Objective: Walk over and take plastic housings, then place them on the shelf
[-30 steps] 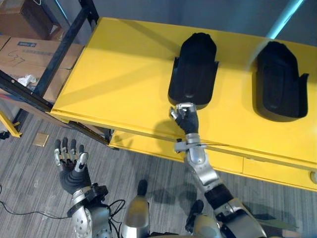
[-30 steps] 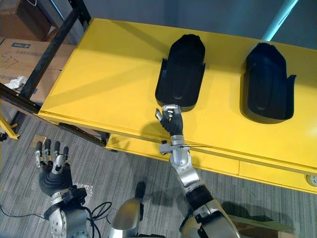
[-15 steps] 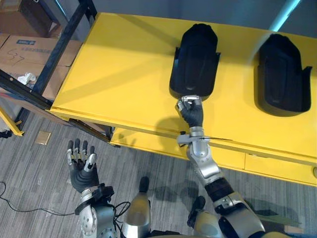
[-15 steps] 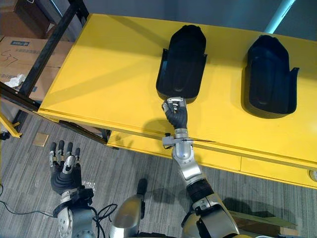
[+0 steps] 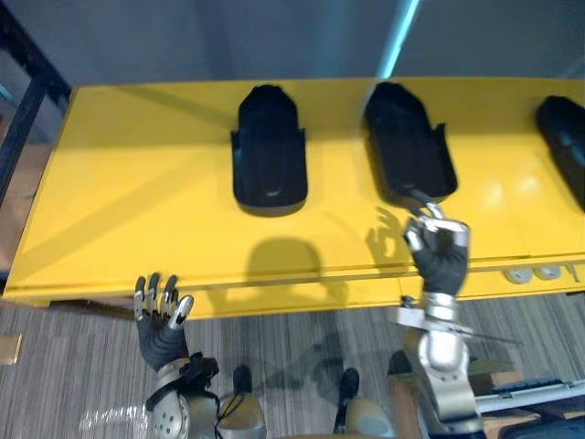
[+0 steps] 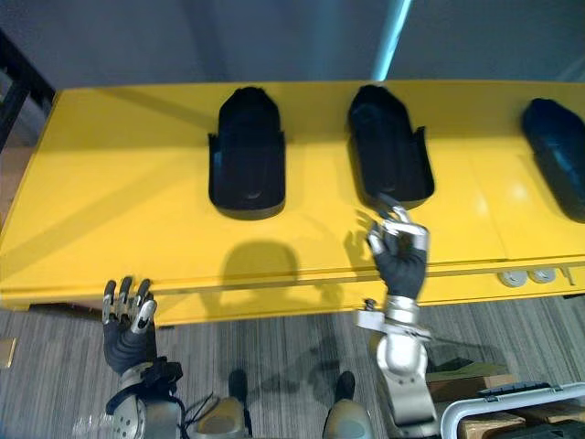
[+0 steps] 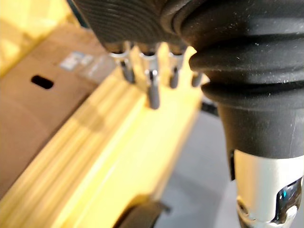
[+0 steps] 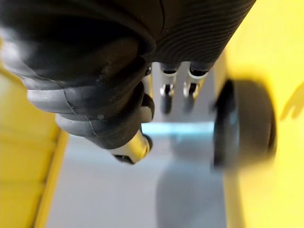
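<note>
Three black plastic housings lie on the yellow table [image 5: 137, 183]: one at the left [image 5: 268, 151], one in the middle [image 5: 409, 146], one cut by the right edge [image 5: 562, 133]. My right hand [image 5: 439, 254] is raised just in front of the middle housing's near end, open and holding nothing. Whether its fingertips touch the housing I cannot tell. In the right wrist view its fingers [image 8: 166, 95] reach out straight, with a dark housing [image 8: 244, 123] beside them. My left hand [image 5: 160, 315] is open, low before the table's front edge, fingers [image 7: 152, 83] straight.
Two silver discs [image 5: 530, 273] sit on the lower shelf, below the table's front rim, at the right. A white-rimmed bin [image 6: 512, 402] stands on the floor at the lower right. A black rack post [image 5: 27, 82] is at the far left, a cardboard box [image 7: 38, 95] near the left hand.
The camera has swung, so the whole scene has shifted and a third housing has come into sight. My right hand has gone from curled at a housing's near end to open.
</note>
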Available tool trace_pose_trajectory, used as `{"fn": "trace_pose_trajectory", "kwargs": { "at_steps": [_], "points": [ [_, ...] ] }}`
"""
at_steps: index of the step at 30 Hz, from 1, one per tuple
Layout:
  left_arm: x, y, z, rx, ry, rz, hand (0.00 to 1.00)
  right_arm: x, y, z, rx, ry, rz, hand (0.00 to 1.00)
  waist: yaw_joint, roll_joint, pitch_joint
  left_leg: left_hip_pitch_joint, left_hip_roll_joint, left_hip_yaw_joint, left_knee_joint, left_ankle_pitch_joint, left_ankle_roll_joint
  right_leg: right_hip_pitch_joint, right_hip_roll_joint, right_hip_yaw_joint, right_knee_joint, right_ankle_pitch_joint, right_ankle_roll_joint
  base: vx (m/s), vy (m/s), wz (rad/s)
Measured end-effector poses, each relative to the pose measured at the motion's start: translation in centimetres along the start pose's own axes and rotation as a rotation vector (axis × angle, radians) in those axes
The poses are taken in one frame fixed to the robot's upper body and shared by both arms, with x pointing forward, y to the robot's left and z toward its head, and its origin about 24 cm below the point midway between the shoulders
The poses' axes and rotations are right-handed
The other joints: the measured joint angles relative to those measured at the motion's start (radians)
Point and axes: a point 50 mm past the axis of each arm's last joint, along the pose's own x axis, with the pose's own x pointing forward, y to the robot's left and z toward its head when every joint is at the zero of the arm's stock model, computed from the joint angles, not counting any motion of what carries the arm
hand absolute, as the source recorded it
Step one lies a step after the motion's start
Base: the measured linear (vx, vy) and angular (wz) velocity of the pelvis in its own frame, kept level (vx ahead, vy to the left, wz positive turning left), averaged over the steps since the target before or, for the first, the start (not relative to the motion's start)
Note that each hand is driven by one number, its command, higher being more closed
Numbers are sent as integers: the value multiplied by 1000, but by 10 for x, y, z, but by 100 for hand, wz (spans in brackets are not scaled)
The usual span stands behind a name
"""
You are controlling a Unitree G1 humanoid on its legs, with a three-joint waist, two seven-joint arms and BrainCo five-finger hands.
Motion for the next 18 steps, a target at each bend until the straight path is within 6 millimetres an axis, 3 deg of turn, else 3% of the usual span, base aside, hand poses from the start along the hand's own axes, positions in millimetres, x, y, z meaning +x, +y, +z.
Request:
{"fn": "trace_pose_trajectory", "kwargs": {
  "at_steps": [4, 7, 9, 11, 15, 18],
  "points": [
    [-11, -6, -14, -6, 79, -20, 0, -20, -24, -10, -46, 101, -154, 0, -33, 0, -41, 4, 17, 128, 75, -58, -4, -38, 16, 116, -45, 37, 0, -138, 6, -93],
    [-14, -43, -23, -11, 109, -219, 0, -29, -39, -19, -97, 149, -242, 0, -102, 2, -87, 5, 38, 231, 112, -83, -10, -81, 33, 166, -65, 44, -5, -156, -20, -113],
    [1, -76, -11, 7, -27, -332, 0, -36, -54, -22, -145, 173, -286, 0, -162, 15, -124, 13, 53, 291, 114, -87, -14, -103, 38, 161, -75, 54, -15, -39, -36, -78],
    [10, -90, -3, 11, -103, -329, 0, -42, -64, -21, -153, 178, -315, 0, -190, 19, -126, 33, 57, 314, 117, -90, -20, -104, 41, 158, -78, 90, -22, -10, -42, -45],
    [13, -88, -9, 23, -41, -276, 0, -43, -65, -18, -134, 158, -303, 0, -193, 56, -133, 20, 76, 303, 129, -92, -26, -105, 51, 115, -81, 125, -23, 7, -55, 6],
    [7, -80, -32, 85, 128, -360, 0, -34, -58, -17, -121, 119, -264, 0, -175, 94, -151, -17, 84, 257, 123, -73, -33, -104, 48, 58, -95, 134, -20, 64, -45, 50]
  ]
}}
